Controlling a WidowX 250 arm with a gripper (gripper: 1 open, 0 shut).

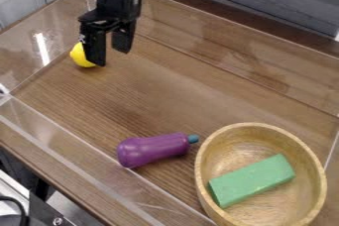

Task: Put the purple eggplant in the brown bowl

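Camera view, purple eggplant (pixel 158 149) well apart from end effector (pixel 106 50) — beside brown bowl (pixel 216 205)

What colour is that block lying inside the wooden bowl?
Green; the block in the brown bowl shows clearly in the camera view.

Yellow lemon (pixel 81 56) far left on wooden table (pixel 199 81); green block (pixel 251 180) near right.

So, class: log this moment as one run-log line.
gripper: open, over yellow lemon | purple eggplant: on table, beside brown bowl | bowl holds green block | eggplant not yet grasped
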